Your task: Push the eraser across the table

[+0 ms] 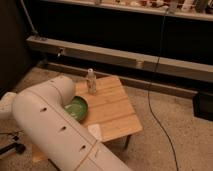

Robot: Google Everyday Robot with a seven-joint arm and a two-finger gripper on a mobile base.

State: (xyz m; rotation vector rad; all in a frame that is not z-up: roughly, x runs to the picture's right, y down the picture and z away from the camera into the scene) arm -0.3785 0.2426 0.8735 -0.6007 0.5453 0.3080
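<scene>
1. At the near edge of the table point(117, 107), toward 6 o'clock from its middle, a small pale block lay flat. I took it for the eraser point(95, 132), though it was too small and faint to be sure.
2. Camera view, tool: the gripper did not show anywhere. The white arm point(47, 122) filled the lower left, its bend rose over the table's left side, and a further pale link ran off the picture's edge at 9 o'clock. The gripper was hidden or out of the picture, so I could not tell whether it was released, clenched or holding anything.
3. Camera view, key relation: the eraser sat just beside the arm's casing, at about 3 o'clock from it. Bare planks stretched away from the eraser toward 12 and 1 o'clock. My judgement was that a push would go that way. Its long axis could not be made out.
4. Camera view, neighbours: a green bowl point(76, 108) stood at 10 o'clock from the eraser, partly covered by the arm. A small clear bottle point(91, 81) stood upright near the far edge at 12 o'clock.
5. Hidden: the table's left part lay partly behind the arm.
</scene>
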